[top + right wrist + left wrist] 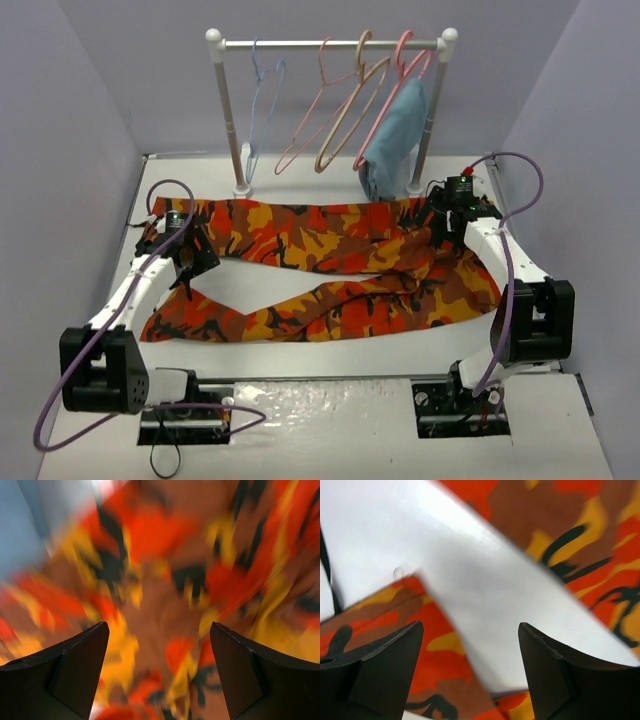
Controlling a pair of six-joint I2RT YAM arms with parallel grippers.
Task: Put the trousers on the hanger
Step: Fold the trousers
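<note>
The camouflage trousers [330, 270] lie spread across the white table, legs pointing left, waist at the right. The light-blue wire hanger [262, 100] hangs at the left of the rail. My left gripper [192, 268] is open, low between the two leg ends; in its wrist view the gripper [470, 665] has orange cloth [435, 655] and bare table between its jaws. My right gripper [447, 222] is open above the waist end; its wrist view shows the gripper [159, 670] over blurred camouflage cloth [165, 605], jaws wide apart and holding nothing.
A white clothes rail [330, 44] stands at the back with pink hangers [330, 100], a tan hanger [350, 110] and a light-blue garment [395, 135] hung at the right. Grey walls close in on the left, right and back. Bare table [260, 285] shows between the legs.
</note>
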